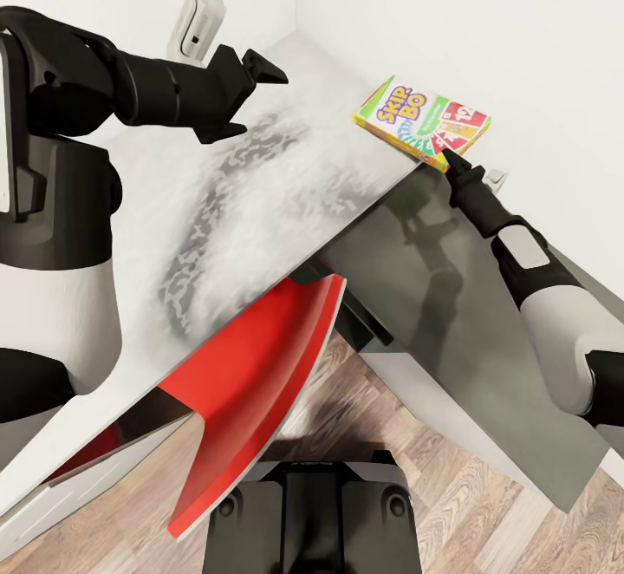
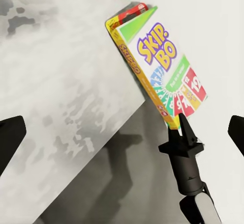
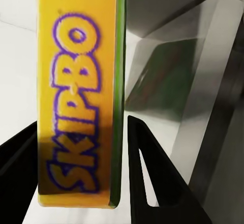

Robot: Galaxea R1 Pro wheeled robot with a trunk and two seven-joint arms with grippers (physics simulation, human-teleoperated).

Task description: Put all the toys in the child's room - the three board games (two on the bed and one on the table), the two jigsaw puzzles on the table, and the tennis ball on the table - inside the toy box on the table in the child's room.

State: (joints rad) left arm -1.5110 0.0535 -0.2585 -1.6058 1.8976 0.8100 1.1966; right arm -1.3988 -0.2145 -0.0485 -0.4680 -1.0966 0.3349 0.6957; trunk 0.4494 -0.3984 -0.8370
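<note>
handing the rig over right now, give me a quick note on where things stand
Right gripper: fingers on either side of the Skip-Bo board game at its edge, holding it.
Left gripper: open, empty, above the light-grey table.
The game is held up above the tabletop's far edge by the wall, overhanging the lower dark-grey top.
Done: nothing visibly boxed.
Left: carry the game to the toy box, then fetch the remaining toys.

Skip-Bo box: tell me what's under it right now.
The Skip-Bo box is held tilted in the air above the light-grey table, at the edge where the top drops to the darker lower top. The right gripper brackets its near end. Whatever lies directly beneath the box is covered.
</note>
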